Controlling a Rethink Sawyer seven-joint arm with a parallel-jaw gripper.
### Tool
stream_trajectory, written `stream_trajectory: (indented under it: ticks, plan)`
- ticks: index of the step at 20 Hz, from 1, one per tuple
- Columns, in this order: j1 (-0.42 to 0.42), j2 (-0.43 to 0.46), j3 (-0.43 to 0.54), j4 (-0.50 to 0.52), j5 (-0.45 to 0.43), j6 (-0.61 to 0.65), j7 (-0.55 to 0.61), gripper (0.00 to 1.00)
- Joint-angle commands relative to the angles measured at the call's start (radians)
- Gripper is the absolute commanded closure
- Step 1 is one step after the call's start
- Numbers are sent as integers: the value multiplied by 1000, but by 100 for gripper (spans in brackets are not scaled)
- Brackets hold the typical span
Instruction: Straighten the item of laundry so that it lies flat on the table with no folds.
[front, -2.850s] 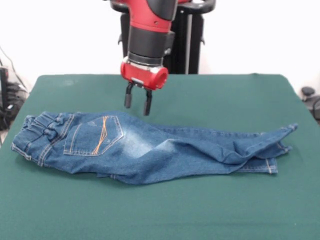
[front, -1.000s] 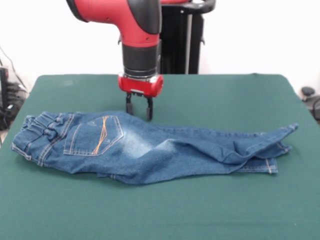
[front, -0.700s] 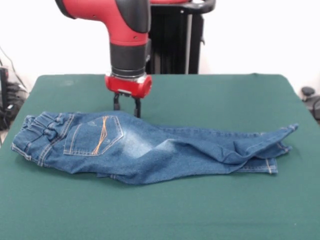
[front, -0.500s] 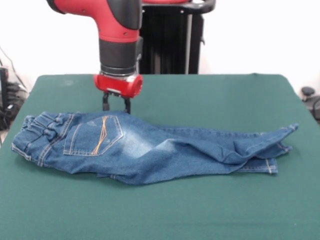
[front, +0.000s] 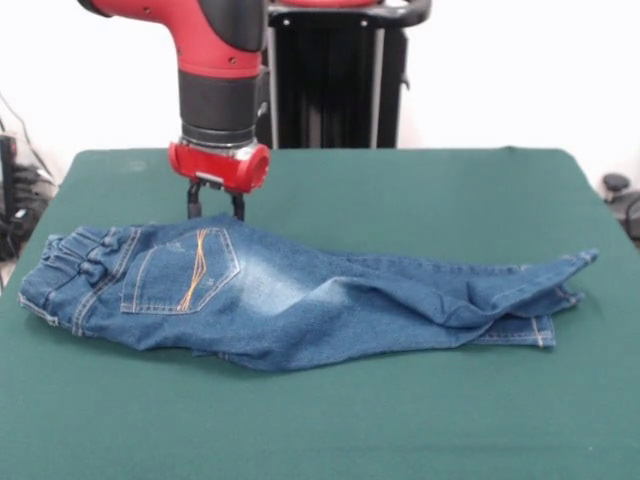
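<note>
Arm (front: 215, 40): glossy red shell with a black section running down its right side. Below the red link sits a black cylindrical wrist segment with a thin pale ring at its lower edge. Under that, a rounded red housing, wider than tall, with a small dark recess on its underside. Pincer (front: 216, 205): two short black fingers (front: 194, 203), slim, with blunt tips. Pedestal (front: 340, 80): black upright column with a vertical grey rod and a dark rounded top plate.
</note>
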Motion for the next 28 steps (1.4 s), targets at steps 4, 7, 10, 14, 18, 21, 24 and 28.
stream_trajectory:
  ticks: [4,7,10,14,18,21,24,28]
  plan:
    - [51,21,64,-90,-8,63,53,0]
    - [54,13,61,-93,-4,71,56,0]
    - [48,-1,67,-111,-2,102,38,0]
    - [22,14,94,-180,-26,130,-20,0]
    - [-28,56,159,-288,-69,164,-109,0]
    - [-83,79,234,-352,-114,205,-184,0]
    - [-129,87,297,-383,-154,242,-227,0]
    - [-182,98,376,-414,-201,295,-273,0]
